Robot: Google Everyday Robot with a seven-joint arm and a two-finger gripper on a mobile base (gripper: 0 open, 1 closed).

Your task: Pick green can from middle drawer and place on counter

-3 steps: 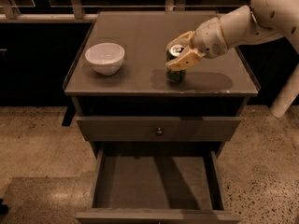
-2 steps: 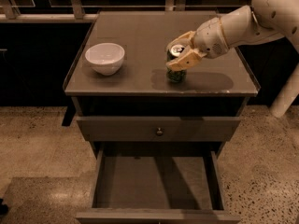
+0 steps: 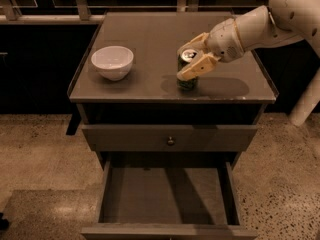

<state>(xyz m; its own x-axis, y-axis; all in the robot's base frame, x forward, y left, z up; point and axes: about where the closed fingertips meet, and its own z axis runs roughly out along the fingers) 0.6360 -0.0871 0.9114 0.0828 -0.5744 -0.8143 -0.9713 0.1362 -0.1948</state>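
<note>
The green can stands upright on the counter, right of centre, its silver top showing. My gripper reaches in from the right, one finger in front of the can and one behind it, opening away from its sides. The middle drawer is pulled out at the bottom of the view, and its grey floor is bare.
A white bowl sits on the left part of the counter. A shut drawer front with a small round knob lies between the counter and the open drawer. Speckled floor surrounds the cabinet. A rail runs behind the counter.
</note>
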